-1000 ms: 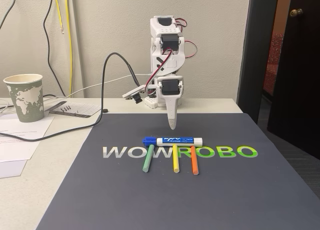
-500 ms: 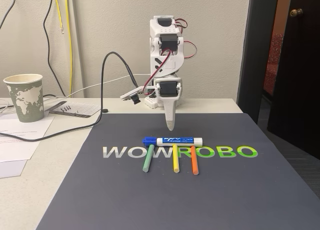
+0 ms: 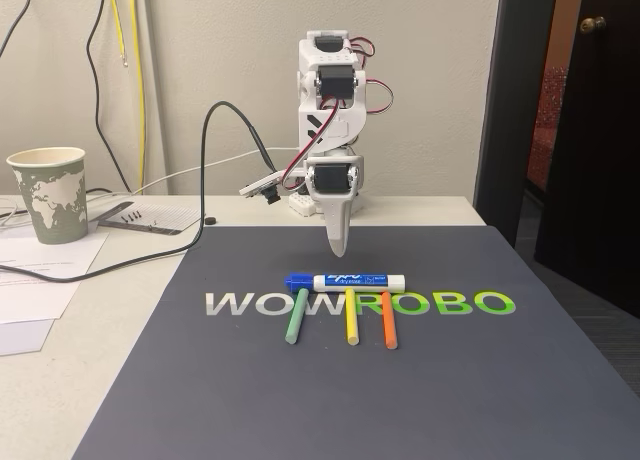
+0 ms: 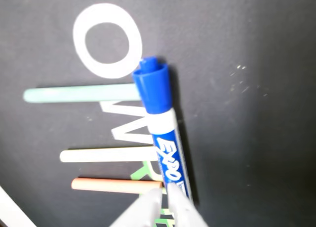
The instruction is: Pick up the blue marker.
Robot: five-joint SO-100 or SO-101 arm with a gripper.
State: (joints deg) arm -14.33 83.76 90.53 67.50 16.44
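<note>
Lining up over the marker before I drop

The marker [image 3: 346,281] lies flat on the dark mat [image 3: 480,380], crosswise along the top ends of the green [image 3: 295,317], yellow [image 3: 351,318] and orange [image 3: 388,321] sticks, cap to the left in the fixed view. My gripper [image 3: 339,248] hangs above and behind it, fingers [image 4: 148,207] pressed nearly together, holding nothing. I'd open wide first, centre on the labelled barrel rather than the cap, set the jaws across its width, then descend straight so a fingertip doesn't roll it or snag a stick.
</note>
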